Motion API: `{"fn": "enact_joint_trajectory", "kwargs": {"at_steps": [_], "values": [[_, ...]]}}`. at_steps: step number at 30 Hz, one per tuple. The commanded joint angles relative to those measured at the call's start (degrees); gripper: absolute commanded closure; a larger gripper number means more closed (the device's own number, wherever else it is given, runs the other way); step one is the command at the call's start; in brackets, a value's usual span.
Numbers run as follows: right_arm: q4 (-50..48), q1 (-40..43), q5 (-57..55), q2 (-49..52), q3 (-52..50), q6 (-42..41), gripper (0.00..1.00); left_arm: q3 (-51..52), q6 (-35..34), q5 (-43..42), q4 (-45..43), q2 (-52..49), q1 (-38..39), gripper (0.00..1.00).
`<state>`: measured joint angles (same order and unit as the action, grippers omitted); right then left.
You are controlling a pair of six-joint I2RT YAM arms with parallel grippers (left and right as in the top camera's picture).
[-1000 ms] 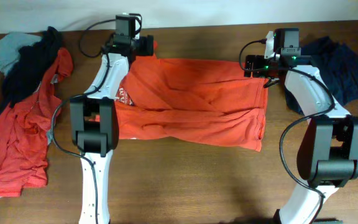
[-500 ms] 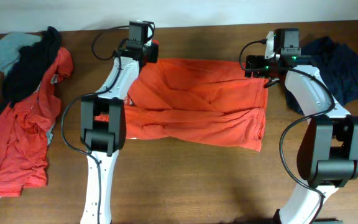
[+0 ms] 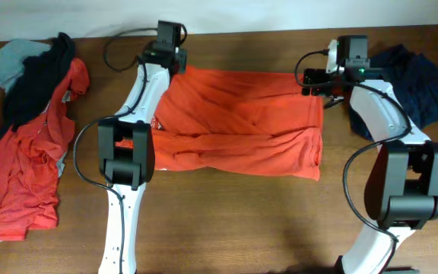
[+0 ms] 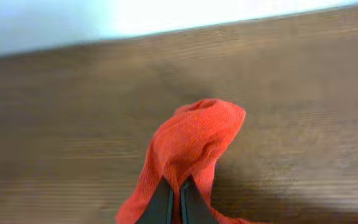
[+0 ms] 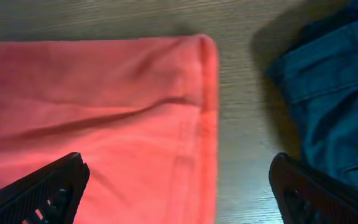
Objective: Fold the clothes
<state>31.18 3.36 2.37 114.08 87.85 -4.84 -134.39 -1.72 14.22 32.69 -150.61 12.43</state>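
Creases cross the rumpled orange-red T-shirt point(image 3: 242, 122); I see my left gripper point(image 4: 171, 186) pinching its corner, right gripper point(image 5: 179, 186) gaping over its hem

The whole table point(image 3: 226, 221) is viewed straight down from high above; the left wrist view is set low and close, faced along the table toward the wall point(image 4: 166, 18); the right wrist view is aimed steeply down, close; the orange shirt point(image 3: 242, 129) is shared by all three.
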Motion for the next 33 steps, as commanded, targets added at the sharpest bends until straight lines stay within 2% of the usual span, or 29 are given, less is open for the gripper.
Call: {"fn": "enact_joint_trajectory", "kwargs": {"at_steps": [1,8,13,25,33], "values": [[-0.7,1.2,-0.9,0.6,0.2,-1.6,0.04,-6.0,-2.3,2.5,2.9,0.2,0.0,1.00],[-8.7,1.2,0.6,3.3,0.2,-0.9,0.06,-10.0,-4.4,2.6,9.6,0.2,1.6,1.00],[-16.0,1.2,4.2,7.8,0.2,-1.2,0.08,-10.0,-9.7,2.6,13.5,0.2,1.9,1.00],[-25.3,1.1,7.6,14.6,0.2,-3.2,0.12,-10.0,-11.1,2.8,13.6,0.2,1.3,1.00],[-28.6,1.1,7.5,15.1,0.2,-7.8,0.27,-10.0,-11.1,2.8,13.7,0.2,0.5,1.00]]}}
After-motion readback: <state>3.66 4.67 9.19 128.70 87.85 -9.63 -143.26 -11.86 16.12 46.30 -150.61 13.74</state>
